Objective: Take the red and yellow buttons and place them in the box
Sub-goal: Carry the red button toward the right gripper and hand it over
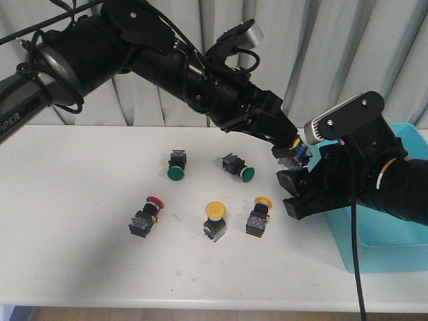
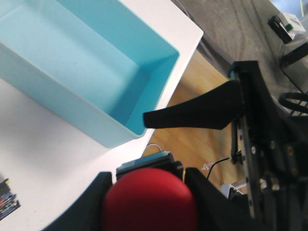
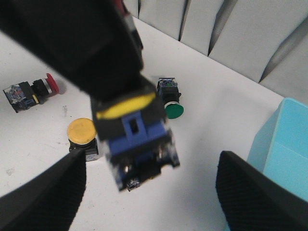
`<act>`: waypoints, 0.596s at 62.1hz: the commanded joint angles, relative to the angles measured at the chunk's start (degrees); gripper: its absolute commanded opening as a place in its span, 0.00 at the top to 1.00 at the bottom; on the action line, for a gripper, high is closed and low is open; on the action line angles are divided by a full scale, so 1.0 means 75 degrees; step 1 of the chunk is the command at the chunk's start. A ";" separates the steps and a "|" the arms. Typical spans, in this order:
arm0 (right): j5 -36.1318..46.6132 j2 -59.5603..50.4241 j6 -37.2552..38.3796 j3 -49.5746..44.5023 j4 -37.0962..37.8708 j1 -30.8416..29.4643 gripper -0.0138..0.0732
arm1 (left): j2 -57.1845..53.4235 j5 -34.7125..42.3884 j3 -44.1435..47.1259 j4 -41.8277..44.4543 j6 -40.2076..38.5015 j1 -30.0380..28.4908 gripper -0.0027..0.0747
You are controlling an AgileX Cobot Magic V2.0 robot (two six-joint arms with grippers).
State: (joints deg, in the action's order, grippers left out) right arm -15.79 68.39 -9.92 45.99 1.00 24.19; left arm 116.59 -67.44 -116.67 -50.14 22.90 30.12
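My left gripper (image 1: 287, 146) is shut on a red button (image 1: 294, 155) and holds it in the air just left of the turquoise box (image 1: 394, 249). In the left wrist view the red cap (image 2: 150, 202) fills the gap between the fingers, with the box (image 2: 72, 111) beyond. My right gripper (image 1: 298, 194) is open right under that button. In the right wrist view its blue-black body (image 3: 137, 139) hangs between my wide-apart right fingers (image 3: 43, 192). A red button (image 1: 146, 215) and two yellow buttons (image 1: 215, 219) (image 1: 259, 215) lie on the table.
Two green-capped switches (image 1: 176, 164) (image 1: 237, 167) lie behind the row of buttons. The white table's front edge (image 1: 200, 304) is near. The two arms are close together at the box's left wall. Grey curtains hang behind.
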 commanded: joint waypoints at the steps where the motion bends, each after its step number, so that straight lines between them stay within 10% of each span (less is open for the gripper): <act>1: 0.0530 -0.0146 -0.0038 0.0247 -0.0010 0.0013 0.24 | -0.0496 0.0134 -0.0228 -0.0565 0.0158 0.0123 0.98; 21: 0.0675 -0.0146 -0.0074 0.0247 -0.0217 0.0013 0.32 | -0.0496 0.0108 -0.0228 -0.0791 0.0225 0.0246 0.98; 37: 0.0701 -0.0146 -0.0071 0.0247 -0.0259 0.0013 0.81 | -0.0496 0.0287 -0.0228 -0.0830 0.0139 0.0262 0.97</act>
State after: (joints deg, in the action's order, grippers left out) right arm -14.98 68.39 -10.06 45.99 -0.73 24.32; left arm 116.59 -66.76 -116.67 -52.23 24.42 31.74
